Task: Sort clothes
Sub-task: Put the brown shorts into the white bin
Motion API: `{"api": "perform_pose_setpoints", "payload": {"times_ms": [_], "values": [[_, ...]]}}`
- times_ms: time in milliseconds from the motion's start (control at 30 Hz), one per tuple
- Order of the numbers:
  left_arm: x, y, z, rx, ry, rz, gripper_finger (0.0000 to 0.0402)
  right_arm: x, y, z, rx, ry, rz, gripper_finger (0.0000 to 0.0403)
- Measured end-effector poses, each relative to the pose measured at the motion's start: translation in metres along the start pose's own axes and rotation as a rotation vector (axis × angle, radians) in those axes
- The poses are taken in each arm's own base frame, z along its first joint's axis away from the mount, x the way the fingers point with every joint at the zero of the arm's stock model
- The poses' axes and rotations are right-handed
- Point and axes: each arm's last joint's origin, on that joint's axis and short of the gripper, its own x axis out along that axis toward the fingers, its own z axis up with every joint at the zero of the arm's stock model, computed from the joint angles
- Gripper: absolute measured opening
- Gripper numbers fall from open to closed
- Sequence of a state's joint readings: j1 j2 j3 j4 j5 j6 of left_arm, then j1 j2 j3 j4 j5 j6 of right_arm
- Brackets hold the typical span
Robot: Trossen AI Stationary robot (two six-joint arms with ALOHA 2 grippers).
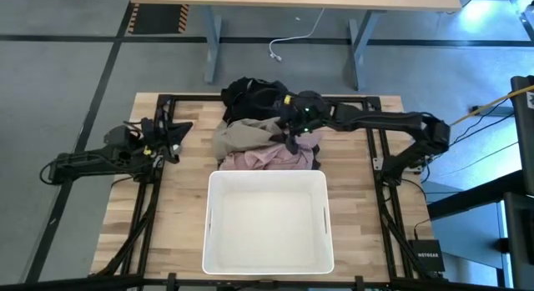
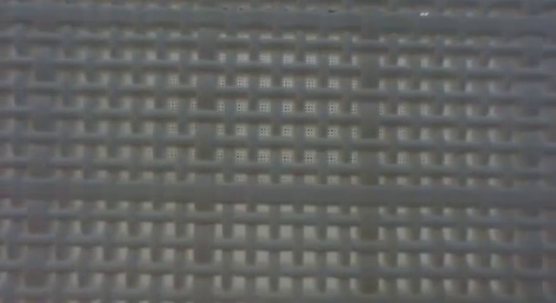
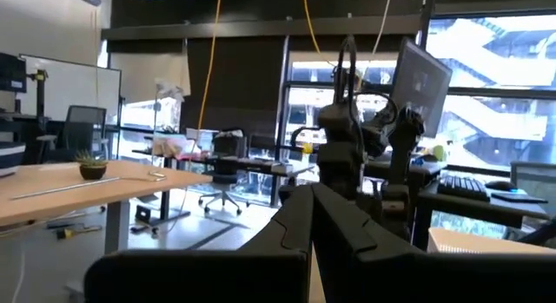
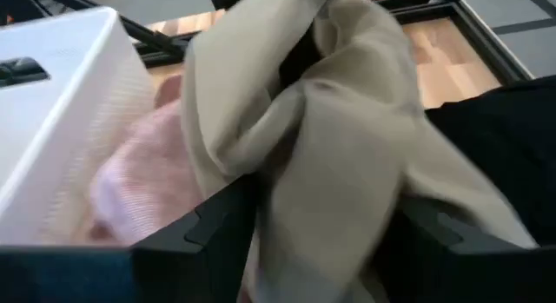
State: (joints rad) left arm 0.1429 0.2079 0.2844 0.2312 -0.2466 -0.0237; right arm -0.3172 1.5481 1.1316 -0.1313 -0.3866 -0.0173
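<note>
High view: white bin [image 1: 267, 262] nearest, pink garment [image 1: 271, 158] just behind its far wall, olive-khaki garment [image 1: 242, 134] on top, black clothes [image 1: 250, 95] farthest. Right gripper [image 1: 294, 139] down in the pile, fingers spread around khaki cloth [image 4: 347, 155]. Left gripper [image 1: 171, 134] pressed together, parked at left edge.

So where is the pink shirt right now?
In the high view the pale pink garment lies at the near edge of the clothes pile, against the far wall of the white bin, with the olive-khaki garment just behind it.

Two dark jointed arms (one green light)
</note>
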Motion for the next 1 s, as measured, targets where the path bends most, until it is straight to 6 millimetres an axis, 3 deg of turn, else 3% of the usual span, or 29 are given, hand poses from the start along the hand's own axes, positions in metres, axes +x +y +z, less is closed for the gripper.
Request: {"api": "perform_pose_setpoints", "payload": {"times_ms": [200,433,533,667,733,867,1000], "values": [[0.006,0.0,-0.001,-0.096,-0.006,0.061,0.0,0.008,0.003,0.0,-0.086,-0.023,0.08,0.0214],[0.01,-0.002,-0.023,-0.119,0.199,0.065,0.0,0.012,0.001,-0.007,-0.068,0.028,0.068,0.0206],[0.012,-0.002,-0.025,-0.123,0.208,0.082,0.0,0.017,-0.001,-0.013,-0.072,0.068,0.043,0.0171],[0.013,-0.002,-0.025,-0.109,0.211,0.081,0.0,0.014,-0.001,-0.004,-0.099,0.026,0.005,0.0071],[0.013,-0.002,-0.026,-0.09,0.215,0.084,0.0,0.011,-0.001,0.005,-0.119,0.018,-0.028,0.0023],[0.013,-0.002,-0.025,-0.088,0.212,0.093,0.0,-0.005,0.003,0.041,-0.138,-0.02,-0.077,0.0024],[0.013,-0.002,-0.025,-0.073,0.209,0.1,0.0,-0.033,0.02,0.087,-0.183,-0.08,-0.072,0.0009]]}}
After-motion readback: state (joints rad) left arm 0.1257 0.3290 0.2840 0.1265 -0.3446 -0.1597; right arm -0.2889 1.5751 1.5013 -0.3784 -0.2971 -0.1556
